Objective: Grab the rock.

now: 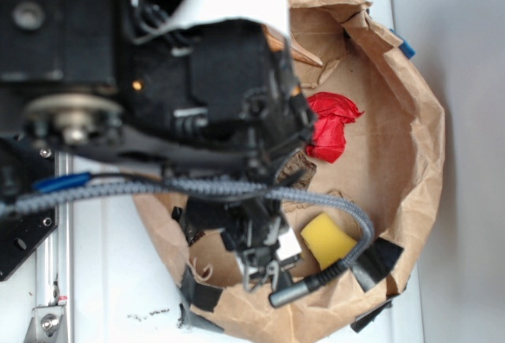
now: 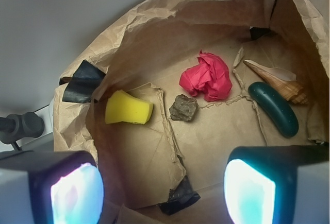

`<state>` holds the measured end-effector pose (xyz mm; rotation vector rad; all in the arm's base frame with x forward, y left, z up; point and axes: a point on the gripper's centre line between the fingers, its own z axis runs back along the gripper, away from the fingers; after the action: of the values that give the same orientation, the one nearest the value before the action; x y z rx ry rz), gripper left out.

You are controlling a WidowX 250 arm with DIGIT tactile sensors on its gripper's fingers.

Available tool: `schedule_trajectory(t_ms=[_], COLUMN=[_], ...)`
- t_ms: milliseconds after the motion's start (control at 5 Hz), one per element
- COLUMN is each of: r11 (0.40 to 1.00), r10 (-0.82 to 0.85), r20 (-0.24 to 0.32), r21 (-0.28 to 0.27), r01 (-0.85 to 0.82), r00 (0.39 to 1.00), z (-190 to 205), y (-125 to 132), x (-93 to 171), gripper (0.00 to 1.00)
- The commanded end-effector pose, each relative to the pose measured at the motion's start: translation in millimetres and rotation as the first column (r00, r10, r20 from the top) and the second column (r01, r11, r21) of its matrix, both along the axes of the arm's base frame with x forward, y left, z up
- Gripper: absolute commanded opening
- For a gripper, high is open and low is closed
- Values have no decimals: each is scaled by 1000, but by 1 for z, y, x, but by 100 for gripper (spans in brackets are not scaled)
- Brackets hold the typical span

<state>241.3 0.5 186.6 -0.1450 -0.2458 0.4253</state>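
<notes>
Looking down from the wrist view: gripper (image 2: pixel 162 193) hangs spread wide and empty, its two pale fingers (image 2: pixel 77 195) at the lower corners of frame, nothing between them. The rock (image 2: pixel 183 107) lies on the brown paper floor at 12 o'clock from the gap between the fingers, apart from both, untouched.

Around the rock: yellow sponge (image 2: pixel 129 108) at 9 o'clock, near but apart; red cloth wad (image 2: pixel 207 76) at 1 o'clock, just beside, a slim gap visible. Dark green oblong (image 2: pixel 273 108) at 3 o'clock, well apart, with the striped shell (image 2: pixel 273 82) lying beside it farther on. A creased paper fold runs close along the rock's 9 o'clock side.

Paper bag wall (image 2: pixel 154 23) rises on all sides, ring-like; black tape patches on the rim. Bare paper floor lies open from the rock toward 6 o'clock.

Exterior view: arm (image 1: pixel 205 91) covers most of the bag; rock (image 1: pixel 298 168) only partly seen at its edge, below the red wad (image 1: pixel 331 126).
</notes>
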Motion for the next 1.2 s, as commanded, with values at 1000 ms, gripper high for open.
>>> schedule_trajectory(t_ms=[1000], r11=[990], r10=[35], r20=[26], r21=[134], r01=[-39], r00=[999], z=[-106], y=[47], x=[63], gripper=[100])
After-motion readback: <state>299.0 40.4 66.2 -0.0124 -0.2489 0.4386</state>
